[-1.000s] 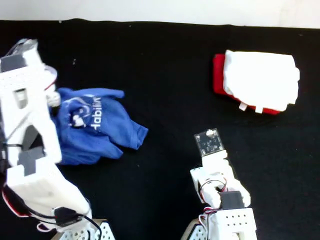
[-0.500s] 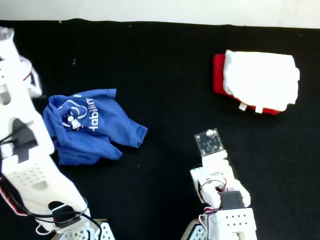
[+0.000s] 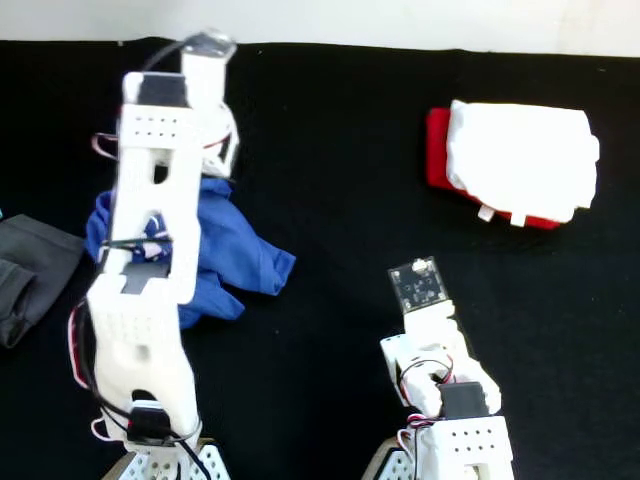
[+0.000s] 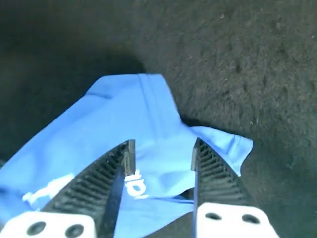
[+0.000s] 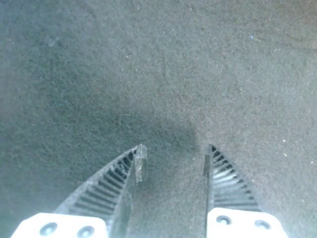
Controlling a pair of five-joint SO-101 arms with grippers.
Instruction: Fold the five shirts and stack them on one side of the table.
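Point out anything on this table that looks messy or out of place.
The blue shirt, left of centre, lies crumpled and unfolded, with the left gripper open above it. A dark grey garment sits rumpled at the left edge of the table. On the right, the white shirt sits slightly askew on the red shirt.

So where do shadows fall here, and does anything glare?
Right wrist view: a soft dark shadow lies on the black cloth just ahead of the right gripper. Left wrist view: shadow darkens the cloth past the blue shirt. High view: the white shirt glares, hardly any folds showing.
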